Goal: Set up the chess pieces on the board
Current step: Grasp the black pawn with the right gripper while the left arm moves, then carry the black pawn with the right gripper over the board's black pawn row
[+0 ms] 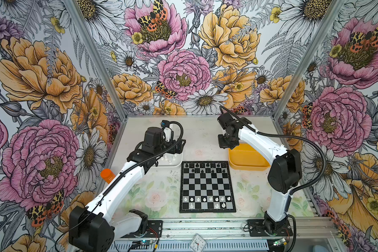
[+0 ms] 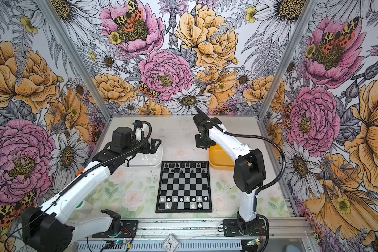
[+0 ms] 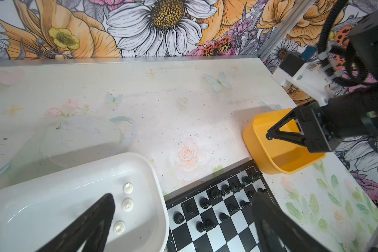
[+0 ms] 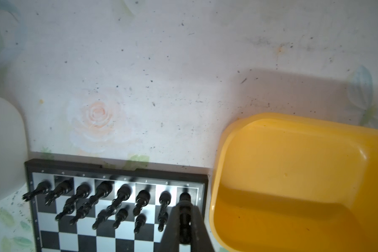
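Note:
The board (image 1: pixel 207 185) lies at the table's centre. Several black chess pieces (image 1: pixel 205 167) fill its far rows and several white ones (image 1: pixel 210 199) its near rows. More white pieces (image 3: pixel 128 205) lie in the white tray (image 3: pixel 157 174) left of the board. My left gripper (image 3: pixel 183 203) is open, one finger (image 3: pixel 105 209) over the tray and the other over the board's right side. My right gripper (image 4: pixel 184 205) hangs raised over the board's far right corner, beside the yellow tray (image 4: pixel 292 174). It is shut on a black piece (image 4: pixel 184 220).
The yellow tray (image 1: pixel 247 161) touches the board's far right corner and shows no pieces in the part I can see. An orange-capped bottle (image 1: pixel 107 175) stands at the left wall behind my left arm. A small clock (image 1: pixel 198 243) sits on the front rail.

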Controlling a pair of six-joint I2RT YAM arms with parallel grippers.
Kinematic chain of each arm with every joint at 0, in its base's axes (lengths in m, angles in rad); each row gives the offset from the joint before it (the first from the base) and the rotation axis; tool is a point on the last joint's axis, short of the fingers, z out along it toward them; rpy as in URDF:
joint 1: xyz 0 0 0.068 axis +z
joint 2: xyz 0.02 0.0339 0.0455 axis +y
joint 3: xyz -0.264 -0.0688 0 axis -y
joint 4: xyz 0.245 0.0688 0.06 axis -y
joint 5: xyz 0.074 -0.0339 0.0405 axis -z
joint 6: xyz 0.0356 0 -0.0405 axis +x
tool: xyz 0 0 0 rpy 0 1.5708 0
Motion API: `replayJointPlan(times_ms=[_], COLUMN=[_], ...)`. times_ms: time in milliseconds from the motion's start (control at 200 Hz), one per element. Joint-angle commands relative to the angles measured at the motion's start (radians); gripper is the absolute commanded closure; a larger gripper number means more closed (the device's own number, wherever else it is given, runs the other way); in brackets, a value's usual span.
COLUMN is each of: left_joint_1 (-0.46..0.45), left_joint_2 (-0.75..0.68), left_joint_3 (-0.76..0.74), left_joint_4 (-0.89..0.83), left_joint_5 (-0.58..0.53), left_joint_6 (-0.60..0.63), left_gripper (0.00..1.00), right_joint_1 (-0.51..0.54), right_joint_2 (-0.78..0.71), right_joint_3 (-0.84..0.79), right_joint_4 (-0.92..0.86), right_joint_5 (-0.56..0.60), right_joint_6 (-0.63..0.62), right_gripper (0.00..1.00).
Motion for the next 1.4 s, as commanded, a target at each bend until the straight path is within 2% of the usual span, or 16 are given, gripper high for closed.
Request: replayJointPlan(times_ms=[0, 280, 505, 660, 811, 1011, 1396], left_joint_1=[0.002, -0.012, -0.029, -0.094, -0.11, -0.115, -0.116], left_joint_2=[-0.11, -0.431, -0.597, -0.693, -0.655, -0.597, -0.603], left_joint_3=[-0.035, -0.16, -0.145, -0.139, -0.103, -0.077, -0.057], left_joint_4=[-0.066, -0.185, -0.393, -0.437, -0.438, -0.435, -0.437], left_joint_5=[-0.07, -0.177, -0.267, -0.357, -0.358, -0.358, -0.4], left_joint_6=[-0.014, -0.167, -0.256, -0.351, -0.376, -0.342, -0.324], left_gripper=[0.01, 0.01, 0.01, 0.01, 0.01, 0.01, 0.01], right_joint_1=[0.056, 0.206, 0.281, 0.326, 0.353, 0.392, 0.438], right_joint_2=[-0.033, 0.01, 0.059, 0.116, 0.173, 0.193, 0.283], right_joint_3=[0.045, 0.079, 0.145, 0.205, 0.258, 0.225, 0.219], right_joint_4=[-0.039, -0.039, -0.039, -0.038, -0.037, -0.037, -0.025], right_joint_5=[0.007, -0.017, -0.068, -0.095, -0.132, -0.112, -0.14], right_joint_6=[0.031, 0.011, -0.017, -0.025, -0.036, -0.059, -0.06], right_gripper=[0.93, 0.93, 0.93, 0.93, 0.93, 0.92, 0.93])
